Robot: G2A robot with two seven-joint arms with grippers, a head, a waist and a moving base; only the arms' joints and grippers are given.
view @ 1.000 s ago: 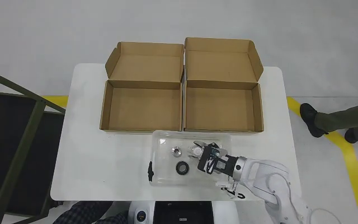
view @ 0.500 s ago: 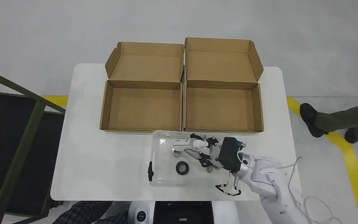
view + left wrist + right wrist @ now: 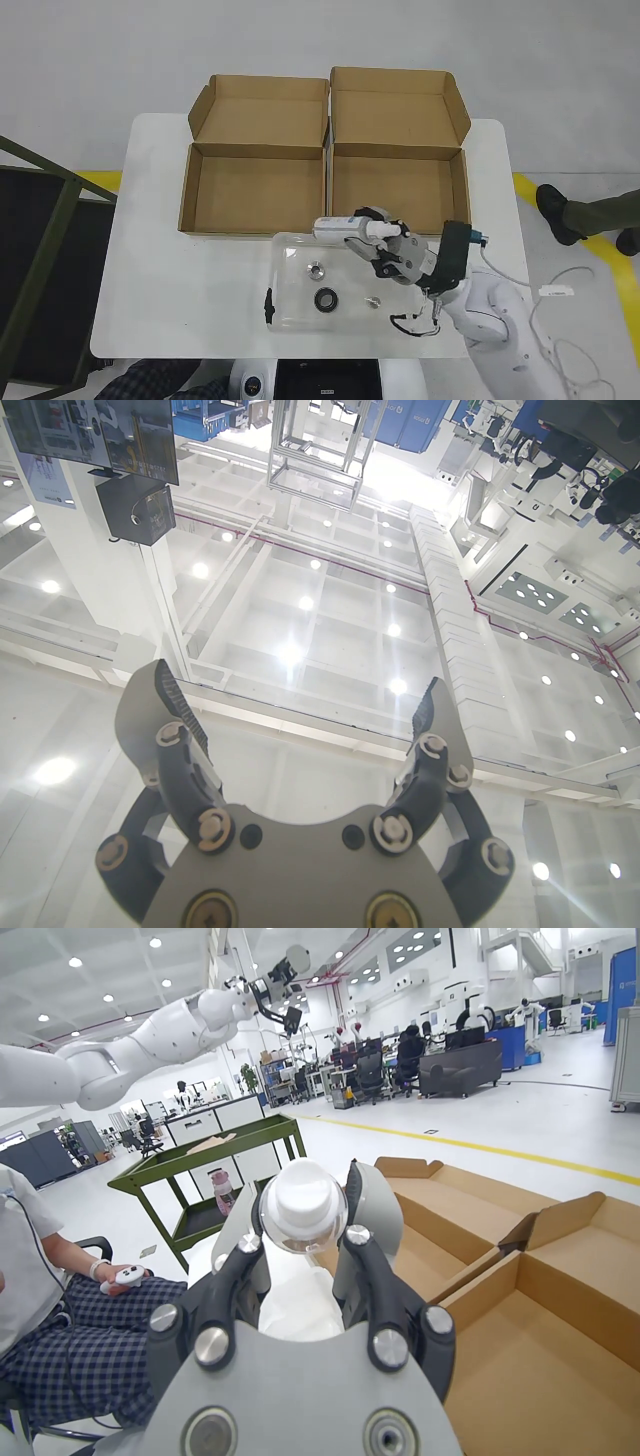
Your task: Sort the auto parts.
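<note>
Right gripper (image 3: 305, 1213): clamped on white cylindrical plastic part with clear collar (image 3: 345, 227), held sideways over far rim of clear plastic tray (image 3: 276, 268), just short of right brown cardboard box (image 3: 398, 195).
Handling: looked light, stiff, slick; collar likely fragile; grip best at body.
Left gripper (image 3: 297, 682): spread wide, empty.

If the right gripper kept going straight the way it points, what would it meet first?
Likely nothing on the table: the right gripper, shut on the white part, points level toward the green cart. It may skim the front wall of the cardboard box nearer the cart; depth unclear.
</note>
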